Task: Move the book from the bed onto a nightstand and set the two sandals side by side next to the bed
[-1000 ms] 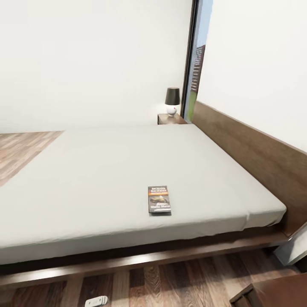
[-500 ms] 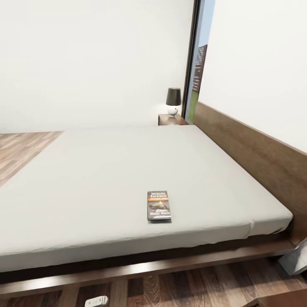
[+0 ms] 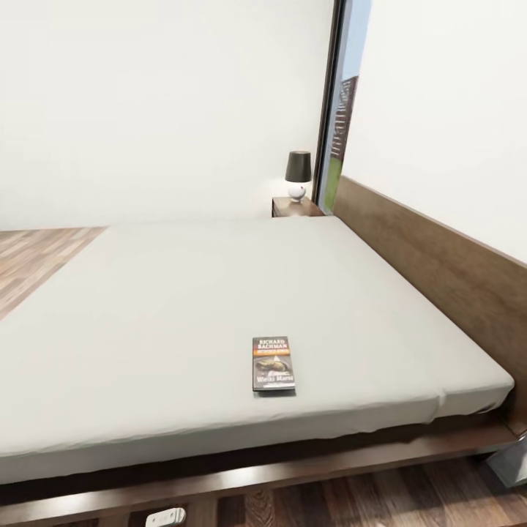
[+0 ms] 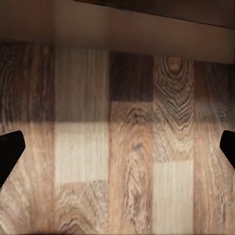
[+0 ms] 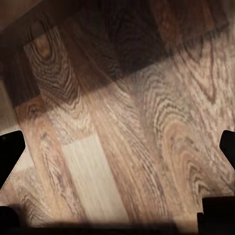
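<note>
Lying flat on the off-white mattress of the bed (image 3: 183, 293), the book (image 3: 273, 363) sits near the mattress's front edge, its cover up: dark, with white author lettering at the top, an orange band below it and a greyish picture under that, with more pale lettering lower down that is too small to read. The bed has a dark brown frame and a headboard (image 3: 432, 263) running along its right side. Beyond the far corner of the mattress stands a nightstand (image 3: 293, 208), mostly hidden behind the mattress, with a small lamp (image 3: 297, 174) on top: dark shade, round white base. Beside it a tall black-framed window (image 3: 340, 110) shows a slatted fence and a strip of grass.

The left gripper (image 4: 117, 147) shows as two dark fingertips at opposite edges of the left wrist view, spread wide with nothing between them, above the wood-plank floor (image 4: 122, 161); a dark brown band, apparently the bed frame, crosses ahead of the fingers. The right gripper (image 5: 117, 147) is likewise wide apart and empty over bare planks, part of them in shadow.

At the head view's bottom edge a small white object (image 3: 165, 517) lies on the floor just under the bed frame, cut off and unidentifiable. A grey shape at the lower right corner is also cropped.
</note>
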Controlling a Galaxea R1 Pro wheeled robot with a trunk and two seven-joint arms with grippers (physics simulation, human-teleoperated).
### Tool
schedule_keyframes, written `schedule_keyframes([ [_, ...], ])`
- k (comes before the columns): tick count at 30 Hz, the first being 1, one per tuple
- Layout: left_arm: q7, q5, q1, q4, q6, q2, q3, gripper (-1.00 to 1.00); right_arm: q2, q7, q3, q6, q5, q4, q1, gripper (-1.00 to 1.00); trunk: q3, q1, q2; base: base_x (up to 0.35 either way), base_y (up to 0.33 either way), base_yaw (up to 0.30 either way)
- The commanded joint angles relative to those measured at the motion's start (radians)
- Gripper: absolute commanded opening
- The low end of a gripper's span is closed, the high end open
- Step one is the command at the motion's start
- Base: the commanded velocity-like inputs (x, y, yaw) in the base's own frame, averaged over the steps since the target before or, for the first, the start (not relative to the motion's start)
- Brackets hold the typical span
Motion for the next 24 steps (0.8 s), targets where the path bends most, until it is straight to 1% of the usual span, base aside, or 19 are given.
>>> schedule_keyframes([
  [1, -0.007, 0.01, -0.001, 0.001, 0.0, 0.0, 0.002, 1.0, 0.0, 0.004, -0.005, -0.003, 0.003, 0.001, -0.001, 1.0, -0.001, 0.0, 0.0, 0.261, 0.0, 0.0],
  [6, -0.007, 0.01, -0.001, 0.001, 0.0, 0.0, 0.002, 1.0, -0.001, 0.004, -0.005, -0.003, 0.003, 0.001, 0.0, 1.0, -0.001, 0.0, 0.0, 0.142, 0.0, 0.0],
  [24, -0.007, 0.01, -0.001, 0.001, 0.0, 0.0, 0.002, 1.0, -0.001, 0.004, -0.005, -0.003, 0.003, 0.001, -0.001, 1.0, -0.001, 0.0, 0.0, 0.005, 0.0, 0.0],
])
